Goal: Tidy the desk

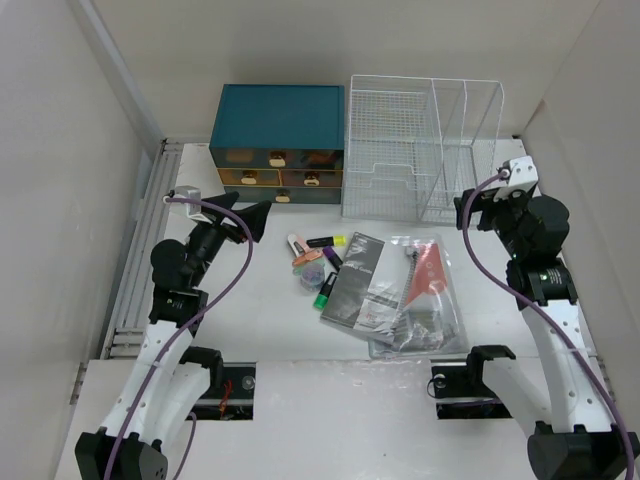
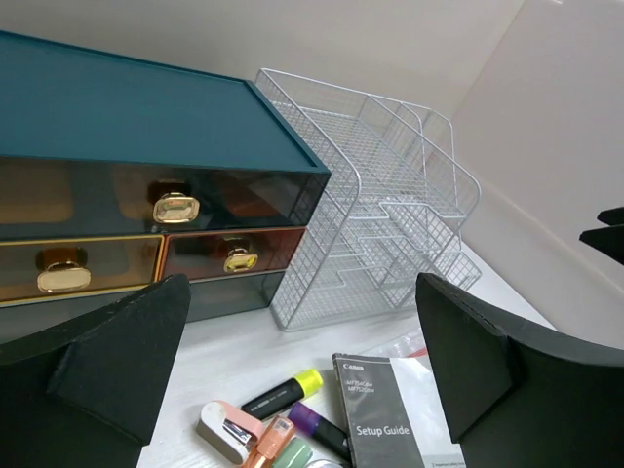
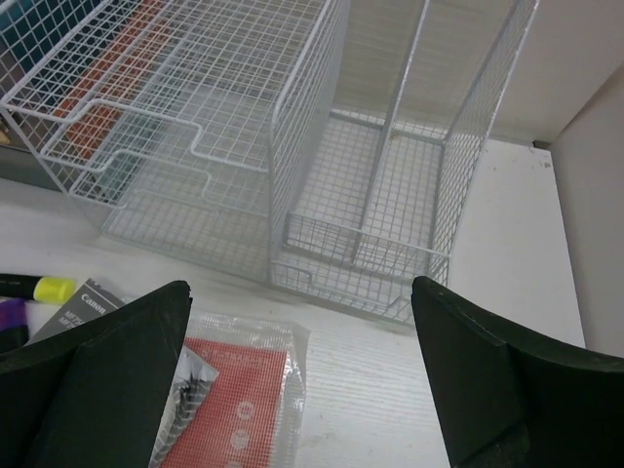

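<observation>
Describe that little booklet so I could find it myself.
Find the white wire rack at the back of the desk. Just in front lies a dark grey booklet, between the markers and a clear plastic bag; only it reads "Setup Guide".

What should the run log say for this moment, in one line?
left hand: open, empty | right hand: open, empty | desk: markers, Setup Guide, plastic packet loose | wire rack: behind them | status: nothing sorted yet

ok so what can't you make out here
Drawers: left wrist view, dark fronts hide the contents.
Pen pile: top view, too small; left wrist view, cut by bottom edge.
Bag: right wrist view, finger covers part, print too small.
</observation>
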Available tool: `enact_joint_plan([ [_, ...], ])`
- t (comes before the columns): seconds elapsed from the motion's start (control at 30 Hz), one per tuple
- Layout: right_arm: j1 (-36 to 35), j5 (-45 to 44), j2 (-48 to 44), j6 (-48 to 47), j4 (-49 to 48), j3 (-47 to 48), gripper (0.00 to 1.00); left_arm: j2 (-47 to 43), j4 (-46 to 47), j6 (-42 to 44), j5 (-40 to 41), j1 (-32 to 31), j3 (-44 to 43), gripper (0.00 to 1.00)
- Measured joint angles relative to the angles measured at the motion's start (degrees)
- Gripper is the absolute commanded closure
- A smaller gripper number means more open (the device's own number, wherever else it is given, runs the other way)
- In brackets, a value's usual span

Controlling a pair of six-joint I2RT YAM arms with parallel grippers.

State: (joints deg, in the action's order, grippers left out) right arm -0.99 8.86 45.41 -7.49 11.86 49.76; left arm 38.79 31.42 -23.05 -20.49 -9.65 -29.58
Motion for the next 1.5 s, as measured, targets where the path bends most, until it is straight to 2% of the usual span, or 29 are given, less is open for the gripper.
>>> enact_joint_plan([
  [0.13, 0.2, 0.87, -1.14, -0.81, 0.02, 0.0, 0.0, 0.0, -0.02, 0.0, -0.09, 0.0, 0.0, 0.0],
  [0.3, 0.46, 6.05, -2.27, -6.16, 0.31, -0.09, 0.0, 0.31, 0.02, -0.66, -0.07, 0.0, 0.0, 0.0],
  [0.37, 1.22, 8.48, -1.38, -7.23, 0.79, -0.09, 0.22, 1.09, 0.2, -1.44, -0.13, 0.0, -0.02, 0.0],
  [0.4, 1.7, 9.68, -0.57, -7.39, 1.11, -0.09, 0.4, 1.66, 0.35, -1.84, -0.55, 0.0, -0.02, 0.0],
  [0.43, 2.01, 10.78, 0.28, -7.34, 1.42, -0.09, 0.73, 2.49, 0.63, -2.4, -1.2, 0.0, -0.02, 0.0],
  [0.47, 2.16, 11.98, 1.25, -7.17, 1.7, -0.09, 0.8, 3.61, 1.07, -2.93, -2.08, -0.04, -0.02, 0.0],
  [0.5, 2.29, 12.98, 2.36, -6.25, 2.19, -0.11, 0.81, 4.79, 1.73, -3.37, -2.91, -0.31, -0.02, 0.02],
  [0.53, 2.45, 13.92, 3.28, -5.53, 2.78, -0.11, 0.8, 6.08, 2.21, -3.67, -3.89, -0.7, -0.04, 0.07],
  [0.57, 2.45, 15.06, 4.04, -4.63, 3.08, -0.35, 0.5, 7.5, 2.4, -3.85, -4.98, -1.25, -0.09, 0.26],
  [0.6, 2.45, 15.5, 4.28, -3.63, 3.19, -0.59, 0.32, 8.9, 2.58, -4.28, -6.21, -1.92, -0.13, 0.34],
  [0.67, 2.45, 17.49, 4.9, -2.54, 3.58, -1.33, 0.17, 11.63, 2.62, -3.98, -8.63, -3.34, -0.44, 0.44],
  [0.73, 2.45, 20.33, 6.08, -1.46, 3.8, -2.03, 0.06, 14.73, 2.67, -3.78, -11.02, -5.31, -0.92, 0.55],
  [0.8, 2.45, 24.35, 8.17, -0.68, 4.0, -2.69, 0.0, 17.49, 1.86, -2.78, -12.9, -7.13, -1.84, 0.55],
  [0.87, 2.45, 28.37, 10.78, 0.11, 4.13, -3.91, 0.0, 20.52, 0.15, -1.05, -14.1, -9.44, -3.63, 0.49],
  [0.97, 2.51, 32.3, 15.61, 1.2, 4.63, -5.33, 0.0, 24.74, -5.03, 3.1, -13.97, -14.43, -7.43, 0.47],
  [1.17, 2.71, 34.47, 23.98, 4.11, 4.24, -6.97, 0.0, 35.1, -13.46, 11.34, -10.21, -25.59, -14.01, 0.46],
  [1.5, 2.86, 34.47, 30.88, 8.33, 1.99, -8.79, 0.0, 41.99, -17.75, 16.04, -4.85, -28.15, -14.43, 0.46],
])
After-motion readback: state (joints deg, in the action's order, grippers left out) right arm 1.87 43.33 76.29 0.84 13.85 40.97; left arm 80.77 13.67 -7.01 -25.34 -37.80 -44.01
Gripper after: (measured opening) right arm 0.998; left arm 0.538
